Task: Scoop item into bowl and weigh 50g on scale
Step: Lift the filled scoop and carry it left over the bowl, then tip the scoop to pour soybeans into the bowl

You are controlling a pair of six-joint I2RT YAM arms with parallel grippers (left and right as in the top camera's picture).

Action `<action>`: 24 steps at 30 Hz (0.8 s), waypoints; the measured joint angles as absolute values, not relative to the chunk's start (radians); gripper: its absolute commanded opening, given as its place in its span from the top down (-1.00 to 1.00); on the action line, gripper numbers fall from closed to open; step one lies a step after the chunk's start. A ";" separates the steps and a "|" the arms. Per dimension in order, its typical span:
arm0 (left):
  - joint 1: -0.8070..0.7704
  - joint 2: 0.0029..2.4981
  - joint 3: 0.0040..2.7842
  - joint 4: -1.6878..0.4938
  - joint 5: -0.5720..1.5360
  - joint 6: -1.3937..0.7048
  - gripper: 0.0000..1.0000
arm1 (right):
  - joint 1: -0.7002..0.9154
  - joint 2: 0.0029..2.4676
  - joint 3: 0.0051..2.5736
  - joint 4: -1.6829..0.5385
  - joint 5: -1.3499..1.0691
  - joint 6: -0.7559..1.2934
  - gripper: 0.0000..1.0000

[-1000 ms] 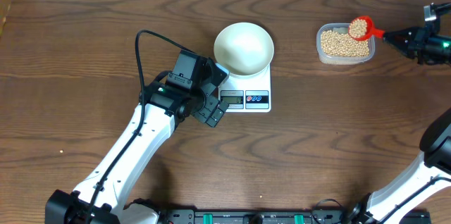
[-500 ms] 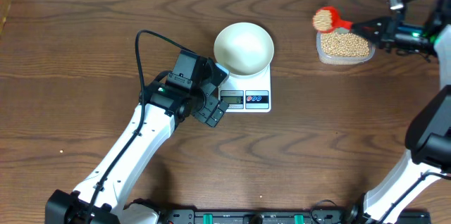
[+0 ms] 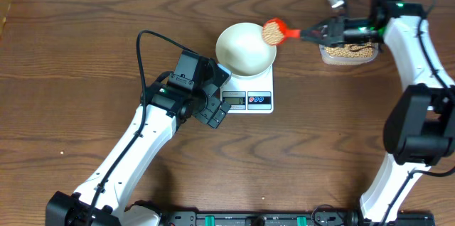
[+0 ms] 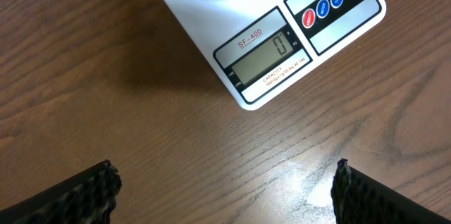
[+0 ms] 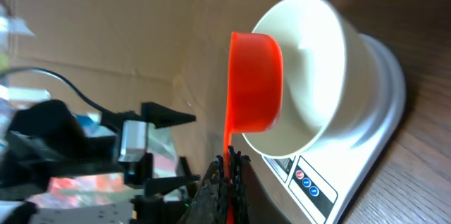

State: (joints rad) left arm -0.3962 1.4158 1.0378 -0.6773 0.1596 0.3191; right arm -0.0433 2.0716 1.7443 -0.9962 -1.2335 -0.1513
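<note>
Tan beans [image 3: 271, 33]: a heap fills the red scoop [image 3: 276, 27], held over the right rim of the bowl [image 3: 242, 48]; more lie in the clear tub [image 3: 325, 55].
Bowl: white, sitting on the scale [image 3: 261, 84].
Scale display [image 4: 264, 58]: reads zero.
Right gripper [image 3: 313, 34]: clamped on the scoop's handle, between bowl and tub.
Left gripper [image 4: 225, 182]: jaws spread wide, holding nothing, just beside the scale's front left corner, above the wooden table [image 3: 85, 41].

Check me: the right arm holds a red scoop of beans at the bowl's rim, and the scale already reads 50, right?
No: the scale reads 0, as the left wrist view shows. The red scoop of beans is at the bowl rim.
</note>
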 measured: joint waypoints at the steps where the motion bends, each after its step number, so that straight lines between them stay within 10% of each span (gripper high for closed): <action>1: -0.396 1.416 1.038 -0.677 0.160 0.319 -0.96 | -0.025 2.072 1.744 -0.987 -1.216 -0.151 0.97; 24: -0.396 1.416 1.038 -0.677 0.160 0.319 -0.95 | 0.301 2.067 1.916 -0.935 -0.490 -0.196 0.98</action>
State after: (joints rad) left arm -0.3962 1.4158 1.0378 -0.6773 0.1596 0.3187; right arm 0.3012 2.0674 1.9156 -0.9348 -0.4904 -0.1955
